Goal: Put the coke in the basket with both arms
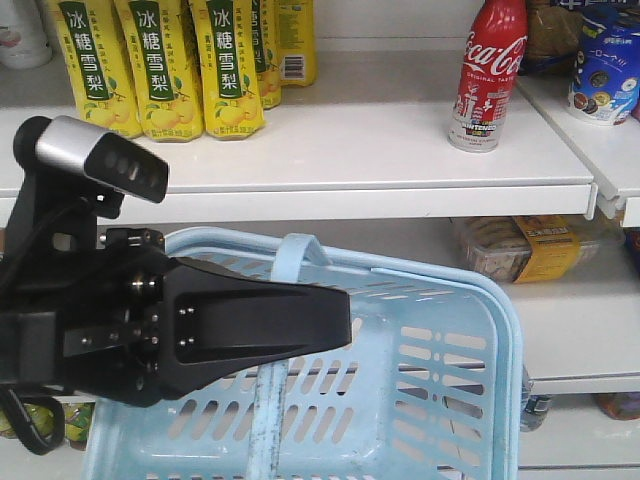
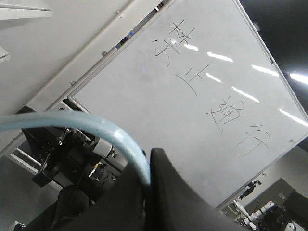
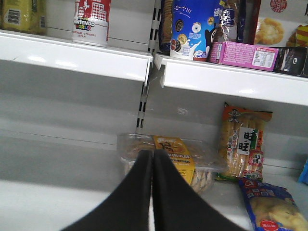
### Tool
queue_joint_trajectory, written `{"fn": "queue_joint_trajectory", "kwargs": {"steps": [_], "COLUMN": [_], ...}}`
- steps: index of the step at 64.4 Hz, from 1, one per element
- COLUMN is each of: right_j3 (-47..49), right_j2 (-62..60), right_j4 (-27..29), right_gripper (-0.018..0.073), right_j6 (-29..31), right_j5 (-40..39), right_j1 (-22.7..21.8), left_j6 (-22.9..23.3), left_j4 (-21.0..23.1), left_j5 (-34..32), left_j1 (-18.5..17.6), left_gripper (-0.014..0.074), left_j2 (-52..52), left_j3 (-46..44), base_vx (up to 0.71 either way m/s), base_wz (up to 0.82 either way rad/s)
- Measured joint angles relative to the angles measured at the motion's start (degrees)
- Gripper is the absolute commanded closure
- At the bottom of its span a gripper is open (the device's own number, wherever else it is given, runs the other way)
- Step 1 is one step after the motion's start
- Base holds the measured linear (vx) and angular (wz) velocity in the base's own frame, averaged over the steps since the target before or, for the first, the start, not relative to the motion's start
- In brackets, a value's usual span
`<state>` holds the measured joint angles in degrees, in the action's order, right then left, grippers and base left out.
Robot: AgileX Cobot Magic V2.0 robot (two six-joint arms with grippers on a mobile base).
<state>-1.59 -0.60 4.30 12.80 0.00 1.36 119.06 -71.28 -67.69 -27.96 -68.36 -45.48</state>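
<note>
The coke (image 1: 490, 75), a slim red metal bottle with white script, stands upright at the right of the upper shelf (image 1: 380, 160). The right wrist view catches only its base (image 3: 91, 21), top left. The light blue basket (image 1: 450, 380) hangs tilted below the shelf. Its band handle (image 1: 288, 258) is clamped in my left gripper (image 1: 335, 318). In the left wrist view the handle (image 2: 96, 126) curves in between the jaws of the left gripper (image 2: 145, 161). My right gripper (image 3: 153, 153) is shut on nothing, low at the lower shelf, well below and right of the coke.
Yellow pear-drink cartons (image 1: 160, 60) line the upper shelf's left. A blue snack bag (image 1: 605, 65) stands right of the coke. A clear snack tray (image 3: 168, 154) lies just past my right fingertips, with packets (image 3: 243, 144) beside it. A whiteboard (image 2: 192, 96) fills the left wrist view.
</note>
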Motion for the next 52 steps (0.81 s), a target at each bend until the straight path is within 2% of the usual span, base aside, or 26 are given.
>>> {"fn": "queue_joint_trajectory", "kwargs": {"steps": [52], "right_j3": [0.0], "right_j2": [0.0], "right_j4": [0.0], "right_gripper": [0.0561], "right_j6": [0.0], "right_j5": [0.0], "right_j1": [0.0], "left_j6": [0.0], "left_j4": [0.0], "left_j5": [0.0], "left_j1": [0.0], "left_gripper": [0.0603], "left_j2": [0.0], "left_j3": [0.0], "base_vx": [0.01], "base_wz": [0.01]}}
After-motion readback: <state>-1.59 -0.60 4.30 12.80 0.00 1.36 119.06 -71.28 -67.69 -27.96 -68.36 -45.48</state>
